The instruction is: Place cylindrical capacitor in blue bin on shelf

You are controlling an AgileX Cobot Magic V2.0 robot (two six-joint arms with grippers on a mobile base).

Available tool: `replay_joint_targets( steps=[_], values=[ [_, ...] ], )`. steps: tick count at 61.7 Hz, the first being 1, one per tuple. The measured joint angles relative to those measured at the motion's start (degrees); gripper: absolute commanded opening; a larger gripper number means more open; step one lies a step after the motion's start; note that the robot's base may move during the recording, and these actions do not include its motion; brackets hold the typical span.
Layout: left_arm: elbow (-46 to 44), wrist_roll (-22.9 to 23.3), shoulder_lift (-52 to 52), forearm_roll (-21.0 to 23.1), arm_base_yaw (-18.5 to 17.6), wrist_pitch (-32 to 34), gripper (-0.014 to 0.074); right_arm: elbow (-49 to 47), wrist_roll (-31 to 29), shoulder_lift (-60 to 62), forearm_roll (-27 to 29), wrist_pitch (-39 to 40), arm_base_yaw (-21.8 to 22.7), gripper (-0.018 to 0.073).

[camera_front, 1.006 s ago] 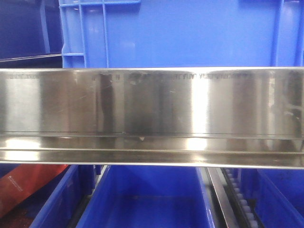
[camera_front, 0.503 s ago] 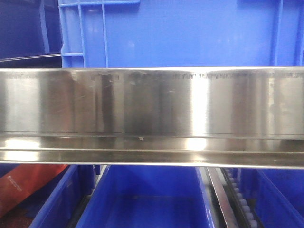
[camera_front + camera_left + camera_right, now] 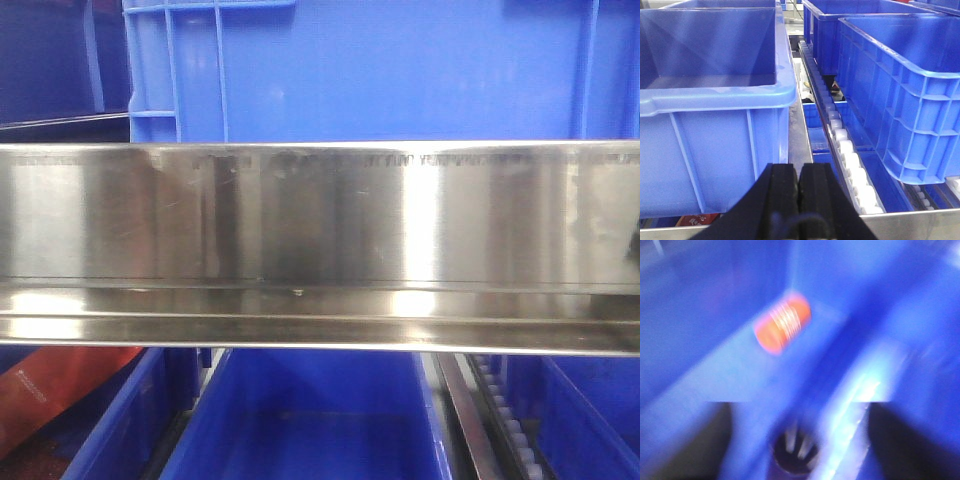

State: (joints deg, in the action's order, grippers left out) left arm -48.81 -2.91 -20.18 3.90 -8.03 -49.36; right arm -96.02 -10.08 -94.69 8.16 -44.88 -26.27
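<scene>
Now, cylindrical capacitor (image 3: pixel 794 459): in the right wrist view it is the small dark round thing at the bottom middle, with light streaks on its top; the picture is much blurred, so its edges are not sharp
Place of the capacitor: between the two fingers of the right hand (image 3: pixel 799 427), with the surfaces of a blue bin (image 3: pixel 695 310) all around it; whether it touches the bin I cannot tell
Right hand: its fingers stand wide apart at the two lower corners, and blue shows between each finger and the capacitor, so it grips nothing
Orange cylinder (image 3: pixel 782 322): lies on its side in the same bin, farther in than the capacitor, with a pale ribbed band around its middle
Bright strip (image 3: pixel 852 410): runs up just right of the capacitor; too blurred to say what it is
Left hand (image 3: pixel 799 192): fingers pressed together with nothing between them; it hovers before the shelf, in line with the gap between two bins
Left bin (image 3: pixel 715 145): large, its near wall just beyond the hand
Right bin (image 3: pixel 910 100): ribbed wall, beside the roller track
Roller track (image 3: pixel 847 157): white rollers running between these two bins
Shelf (image 3: pixel 320 220): in the front view its shiny steel beam crosses the whole picture, with faint stamped lettering (image 3: pixel 400 160) along the top edge
Upper bin (image 3: pixel 400 70): blue, behind and above the beam
Lower bin (image 3: pixel 310 420): blue, under the beam
Red object (image 3: pixel 50 390): lower left corner, under the beam, partly hidden
</scene>
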Motion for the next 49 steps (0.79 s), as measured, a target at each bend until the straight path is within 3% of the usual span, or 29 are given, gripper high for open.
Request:
replay_joint_targets(
  steps=[28, 36, 42, 49],
  values=[
    [0.00, 0.00, 0.00, 0.00, 0.00, 0.00, -0.0111, -0.48, 0.72, 3.03, 0.49, -0.35, 0.77, 0.0556],
    [0.00, 0.00, 0.00, 0.00, 0.00, 0.00, -0.0111, -0.48, 2.01, 7.88, 0.49, -1.01, 2.86, 0.0400],
    [0.00, 0.00, 0.00, 0.00, 0.00, 0.00, -0.0111, -0.48, 2.23, 11.89, 0.49, -1.96, 4.83, 0.0195],
    [0.00, 0.00, 0.00, 0.00, 0.00, 0.00, -0.0111, 0.73, 2.32, 17.01, 0.49, -2.70, 7.02, 0.0016]
  ],
)
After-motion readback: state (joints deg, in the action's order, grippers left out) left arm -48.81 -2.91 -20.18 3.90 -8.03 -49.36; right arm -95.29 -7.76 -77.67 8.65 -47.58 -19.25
